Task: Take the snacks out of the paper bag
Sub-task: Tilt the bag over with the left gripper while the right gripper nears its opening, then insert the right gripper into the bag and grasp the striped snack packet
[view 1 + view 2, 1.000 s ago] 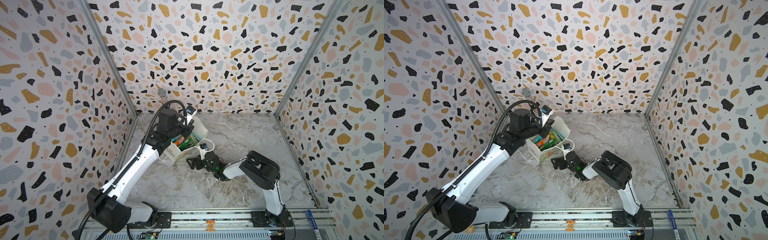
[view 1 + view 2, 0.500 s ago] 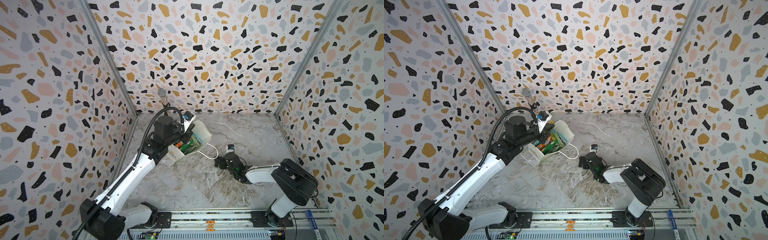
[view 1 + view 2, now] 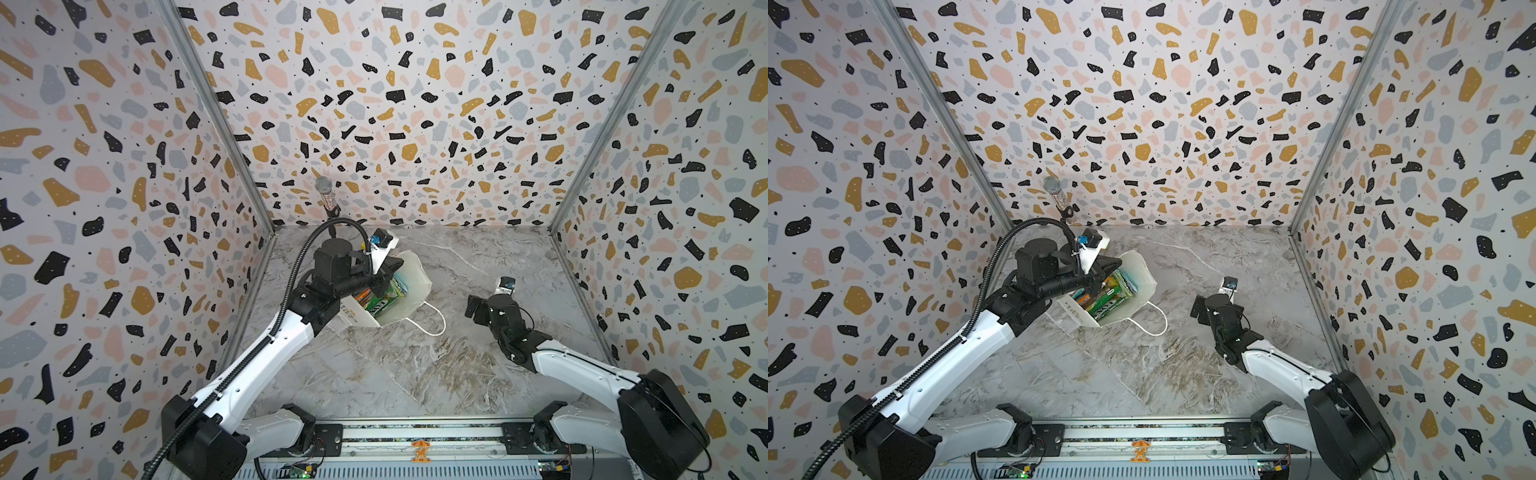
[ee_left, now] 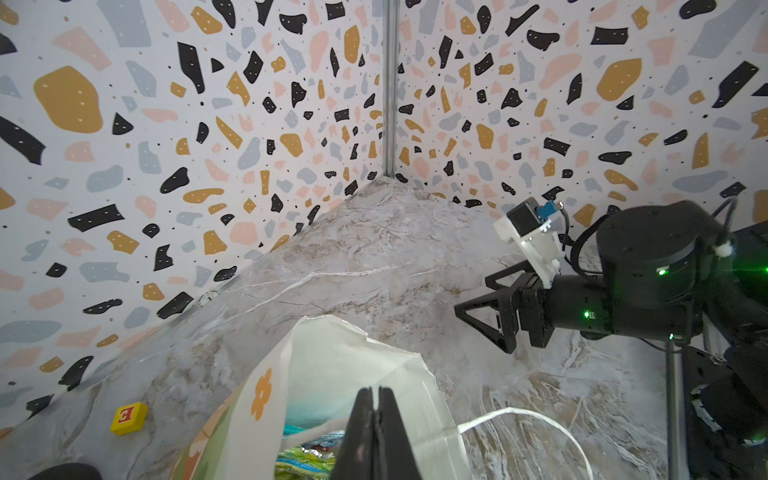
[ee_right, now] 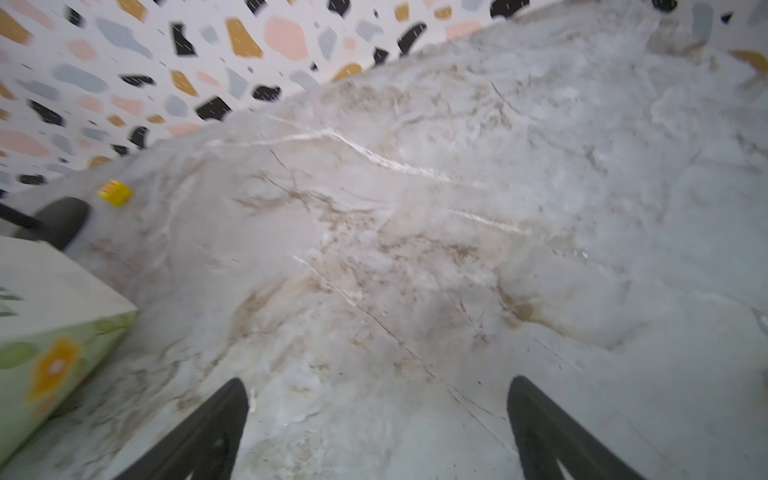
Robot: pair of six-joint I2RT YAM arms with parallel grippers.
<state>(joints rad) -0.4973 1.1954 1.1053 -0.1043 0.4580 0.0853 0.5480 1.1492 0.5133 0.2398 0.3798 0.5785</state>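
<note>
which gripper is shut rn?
The left gripper: its jaws are pressed together, apparently pinching the paper bag at its rim. The right gripper stands wide open over the tabletop, holding nothing.

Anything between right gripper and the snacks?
Yes. The white side wall of the paper bag faces the open right gripper; the snacks sit behind it, the left gripper pinches the rim at the mouth.

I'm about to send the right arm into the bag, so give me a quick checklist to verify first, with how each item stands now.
1. Left gripper clamped on paper bag rim: ok.
2. Bag mouth open: ok.
3. Snacks visible inside: ok.
4. Right gripper open, empty: ok.
5. Right gripper at the mouth: not ok, over bare table beside it.
6. Cord handle out of the path: cannot tell.
</note>
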